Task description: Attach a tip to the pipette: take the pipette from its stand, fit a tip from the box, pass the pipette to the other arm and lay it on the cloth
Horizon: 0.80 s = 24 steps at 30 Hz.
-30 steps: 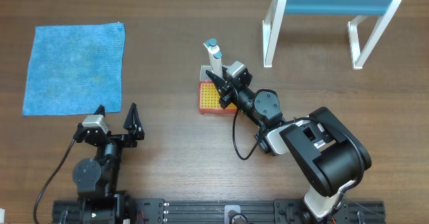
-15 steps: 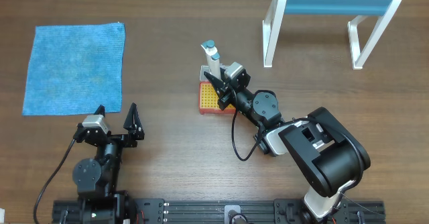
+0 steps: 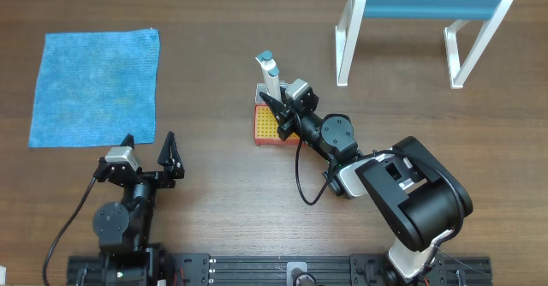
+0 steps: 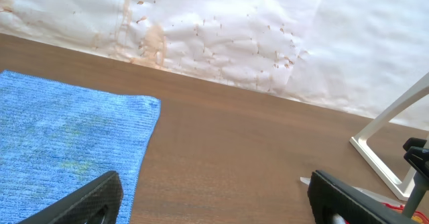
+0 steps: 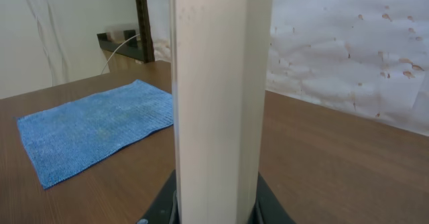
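— Fingers of the right gripper (image 3: 276, 102): what do they hold?
— They are shut tight on the white pipette (image 3: 268, 70). It stands straight up between them, a bit above the middle of the top view, with its blue cap on top.
— What is under it?
— The orange tip box (image 3: 267, 125). I cannot tell if the pipette touches it.
— And the arm?
— It starts at the lower right and leans up and left to the middle.
— The other one?
— The left gripper (image 3: 148, 140) sits low at the lower left, near its base. Its fingers (image 4: 87, 200) are spread wide and hold nothing.
— Count the things!
— One pipette, one tip box, one blue cloth (image 3: 96, 87) lying flat at the upper left, one white and blue stand (image 3: 428, 2) at the upper right, two arms, one brown table (image 3: 223, 29).
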Available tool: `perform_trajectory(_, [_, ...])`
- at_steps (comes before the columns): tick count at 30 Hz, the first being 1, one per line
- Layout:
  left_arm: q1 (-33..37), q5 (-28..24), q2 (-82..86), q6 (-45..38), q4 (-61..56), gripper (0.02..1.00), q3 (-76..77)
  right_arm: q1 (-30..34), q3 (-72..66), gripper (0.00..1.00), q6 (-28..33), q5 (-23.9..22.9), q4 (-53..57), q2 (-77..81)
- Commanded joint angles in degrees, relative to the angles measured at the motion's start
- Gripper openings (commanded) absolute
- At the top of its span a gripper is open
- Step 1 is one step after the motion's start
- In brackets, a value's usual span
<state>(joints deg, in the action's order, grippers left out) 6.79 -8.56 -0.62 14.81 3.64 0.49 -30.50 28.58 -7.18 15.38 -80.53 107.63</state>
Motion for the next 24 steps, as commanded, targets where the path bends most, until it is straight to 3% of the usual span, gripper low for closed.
perform_trajectory(1, [-0.11, 0.59, 0.37, -0.74, 0.26, 0.893, -0.17, -0.28, 0.57, 0.082, 0.61, 0.79, 0.52, 0.74])
perform_trajectory(24, [-0.11, 0.59, 0.37, -0.74, 0.24, 0.893, -0.17, -0.28, -3.3, 0.082, 0.63, 0.79, -3.32, 8.07])
